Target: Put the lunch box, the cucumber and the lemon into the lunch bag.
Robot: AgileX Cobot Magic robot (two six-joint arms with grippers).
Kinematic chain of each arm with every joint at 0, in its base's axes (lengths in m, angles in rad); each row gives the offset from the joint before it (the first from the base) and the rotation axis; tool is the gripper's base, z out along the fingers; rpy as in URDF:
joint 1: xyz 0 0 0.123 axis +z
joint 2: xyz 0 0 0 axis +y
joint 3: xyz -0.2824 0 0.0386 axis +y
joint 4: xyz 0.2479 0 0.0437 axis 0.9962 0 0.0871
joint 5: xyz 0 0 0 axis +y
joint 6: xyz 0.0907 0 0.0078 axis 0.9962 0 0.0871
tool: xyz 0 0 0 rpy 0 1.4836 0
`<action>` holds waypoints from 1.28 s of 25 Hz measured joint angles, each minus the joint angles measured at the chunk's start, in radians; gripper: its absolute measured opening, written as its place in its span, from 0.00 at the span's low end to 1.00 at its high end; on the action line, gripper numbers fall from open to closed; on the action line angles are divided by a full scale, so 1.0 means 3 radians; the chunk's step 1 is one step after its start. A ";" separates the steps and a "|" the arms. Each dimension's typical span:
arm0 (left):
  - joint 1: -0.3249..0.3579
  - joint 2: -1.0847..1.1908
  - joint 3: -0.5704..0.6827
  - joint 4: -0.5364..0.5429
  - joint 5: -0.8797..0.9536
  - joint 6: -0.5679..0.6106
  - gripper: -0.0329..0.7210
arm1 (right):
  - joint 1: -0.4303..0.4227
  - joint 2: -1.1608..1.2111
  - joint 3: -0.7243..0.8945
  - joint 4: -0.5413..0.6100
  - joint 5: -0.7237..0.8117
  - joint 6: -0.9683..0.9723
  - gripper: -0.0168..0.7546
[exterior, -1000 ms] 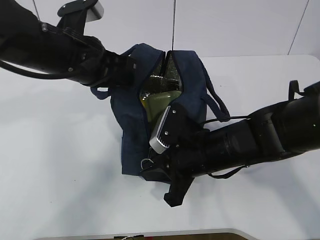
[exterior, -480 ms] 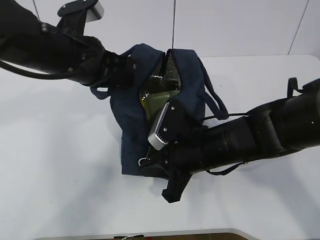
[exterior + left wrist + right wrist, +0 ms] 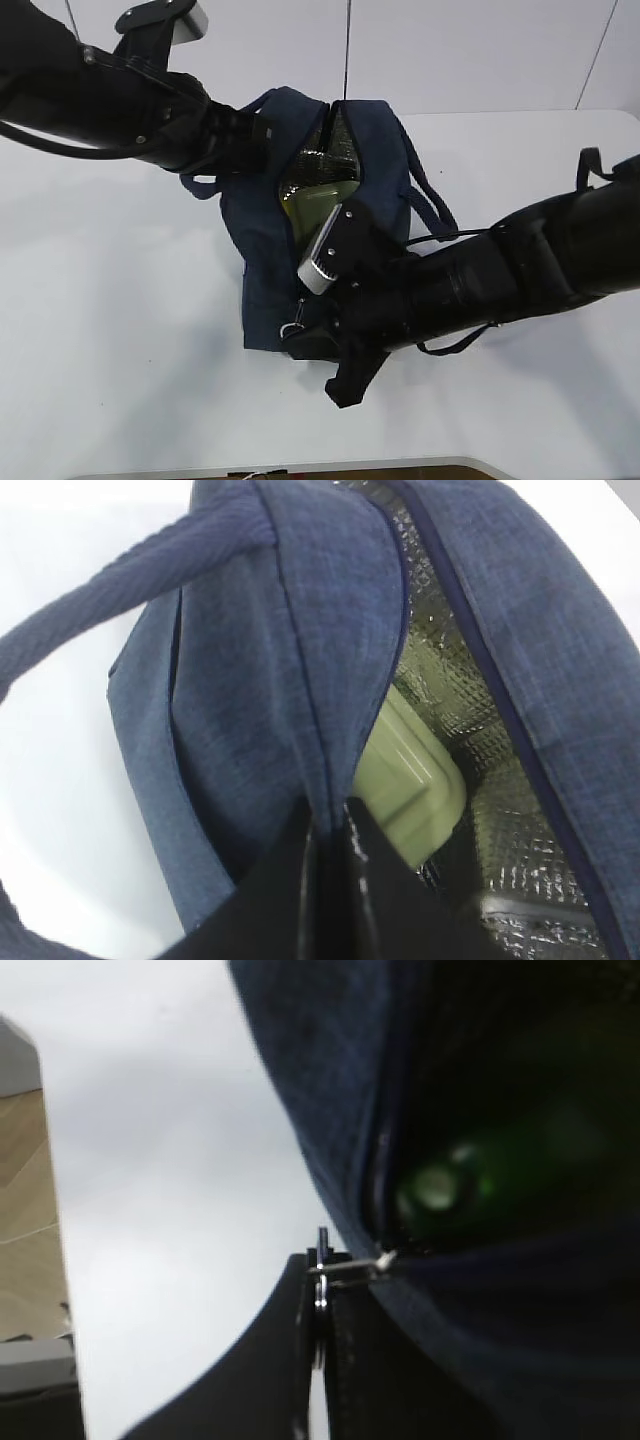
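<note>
Surface: white table (image 3: 120, 330) is carrying the lunch bag (image 3: 260, 290), which is standing near its middle with the top gaping — a pale wall is running behind.
Lunch box: its sage-green lid (image 3: 415, 780) is showing inside the bag against the silver lining (image 3: 450, 670), so it is already sitting in.
Cucumber: something dark green and blurred (image 3: 440, 1185) is glowing inside the opening in the right wrist view; it is probably this, though too soft to be sure.
Lemon: probably the sliver of yellow showing at the left edge of the lunch box inside the bag — cannot tell whether it is lying under the other things.
Left gripper (image 3: 330, 830): its fingers are pressing together on the rim fabric at the far end of the opening, by a loop handle (image 3: 120, 610), holding that end up.
Right gripper (image 3: 320, 1290): its fingers are squeezing together on the metal ring (image 3: 345, 1268) at the near end of the zipper.
Risk, ring: it is thin and smooth, so it is likely slipping out if the pull is coming at an angle.
Risk, bag: soft cloth is sagging; if the left pinch is giving way, the whole bag is likely dragging along the table instead of the zipper running.
Risk, contents: the lid corner is sitting close under the rim and could be snagging the closing edges.
</note>
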 joint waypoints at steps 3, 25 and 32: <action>0.0000 0.0000 0.0000 0.0000 0.0000 0.0000 0.02 | 0.0000 -0.0094 0.0000 -0.0404 -0.0016 0.0475 0.03; 0.0000 -0.0019 0.0000 0.0027 0.0091 0.0113 0.68 | 0.0000 -0.0470 0.0000 -0.1751 -0.0047 0.2240 0.03; 0.0000 -0.0383 0.0000 0.0027 0.0108 0.0412 0.74 | 0.0000 -0.0470 0.0000 -0.1753 -0.0031 0.2302 0.03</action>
